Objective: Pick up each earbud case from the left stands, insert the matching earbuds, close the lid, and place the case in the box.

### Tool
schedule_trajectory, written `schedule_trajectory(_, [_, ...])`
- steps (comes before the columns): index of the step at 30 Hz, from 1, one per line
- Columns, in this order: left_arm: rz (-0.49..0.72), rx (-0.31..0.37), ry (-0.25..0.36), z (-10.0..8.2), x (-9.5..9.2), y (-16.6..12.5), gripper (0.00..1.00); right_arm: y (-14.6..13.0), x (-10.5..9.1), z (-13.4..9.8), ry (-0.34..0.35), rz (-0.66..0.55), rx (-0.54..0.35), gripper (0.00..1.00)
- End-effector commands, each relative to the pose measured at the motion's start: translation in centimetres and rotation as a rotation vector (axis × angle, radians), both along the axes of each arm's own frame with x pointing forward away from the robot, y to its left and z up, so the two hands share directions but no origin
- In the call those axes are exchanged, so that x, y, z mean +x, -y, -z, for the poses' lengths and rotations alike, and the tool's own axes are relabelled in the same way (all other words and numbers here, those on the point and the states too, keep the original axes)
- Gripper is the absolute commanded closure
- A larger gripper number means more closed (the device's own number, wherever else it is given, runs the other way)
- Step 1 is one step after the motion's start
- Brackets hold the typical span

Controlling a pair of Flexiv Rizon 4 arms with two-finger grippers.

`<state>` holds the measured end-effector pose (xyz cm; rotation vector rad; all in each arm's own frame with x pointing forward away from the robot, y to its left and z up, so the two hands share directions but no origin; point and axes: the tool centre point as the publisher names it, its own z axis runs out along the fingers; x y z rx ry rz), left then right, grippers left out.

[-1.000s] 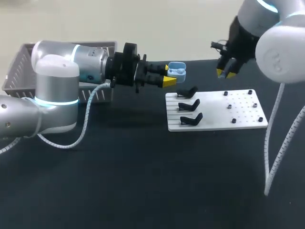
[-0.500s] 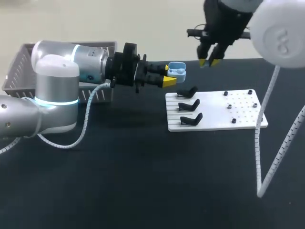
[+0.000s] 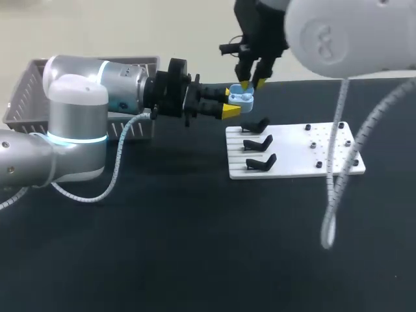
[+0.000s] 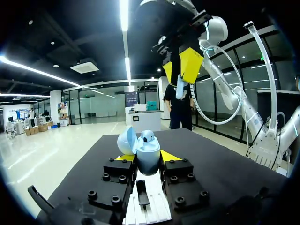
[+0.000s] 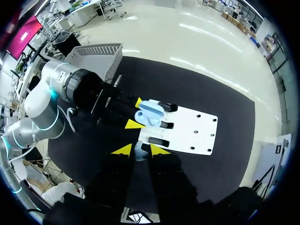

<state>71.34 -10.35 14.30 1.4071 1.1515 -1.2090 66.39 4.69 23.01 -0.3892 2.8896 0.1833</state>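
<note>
A light blue earbud case with its lid open is held in the air beyond the plate's far left corner, and my left gripper is shut on it. In the left wrist view the case sits between the yellow tips, lid tipped back. My right gripper hangs just above the case, shut on a small pale blue earbud. From the left wrist the earbud shows between the right gripper's yellow tips, up above the case. The right wrist view looks down on the open case.
A white plate lies right of centre on the black table, with three empty black stands along its left side and small pegs on the right. A grey mesh basket sits at the far left behind my left arm.
My right arm has swung left from beyond the plate's far right to just above the open case, earbud still in its fingers. The left arm and case have stayed put.
</note>
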Motion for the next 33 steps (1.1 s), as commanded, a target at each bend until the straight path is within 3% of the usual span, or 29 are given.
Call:
schedule_trajectory(1, [-0.002, -0.003, 0.003, 0.1, 0.0, 0.0, 1.0, -0.9, 1.2, 0.4, -0.054, -0.011, -0.019, 1.0])
schedule_trajectory(33, [-0.002, -0.003, 0.003, 0.1, 0.0, 0.0, 1.0, -1.7, 3.4, 3.6, -0.047, -0.018, -0.091, 1.0])
